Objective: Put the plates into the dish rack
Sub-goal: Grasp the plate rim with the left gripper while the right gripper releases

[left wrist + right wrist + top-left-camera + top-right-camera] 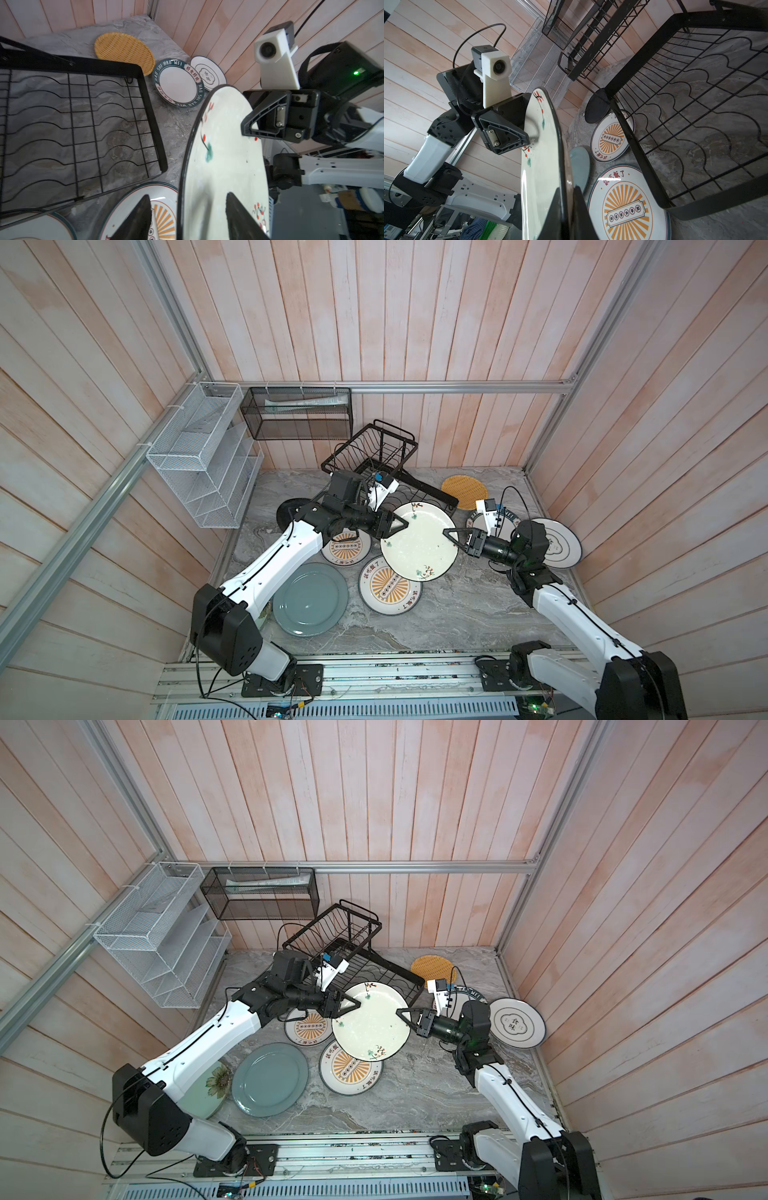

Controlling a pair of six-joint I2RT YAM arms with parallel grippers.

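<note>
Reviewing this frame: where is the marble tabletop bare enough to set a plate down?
Widest bare marble: front right, between the nearer orange-sunburst plate and the right arm. The black wire dish rack's wavy-wire base looks empty too. Crowded: the centre and back right corner, where plates lie close around the white floral plate pinched by the right gripper.

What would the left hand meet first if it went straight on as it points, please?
The flowered plate: its rim stands between the left hand's open fingers, so it would likely hit the palm.
</note>
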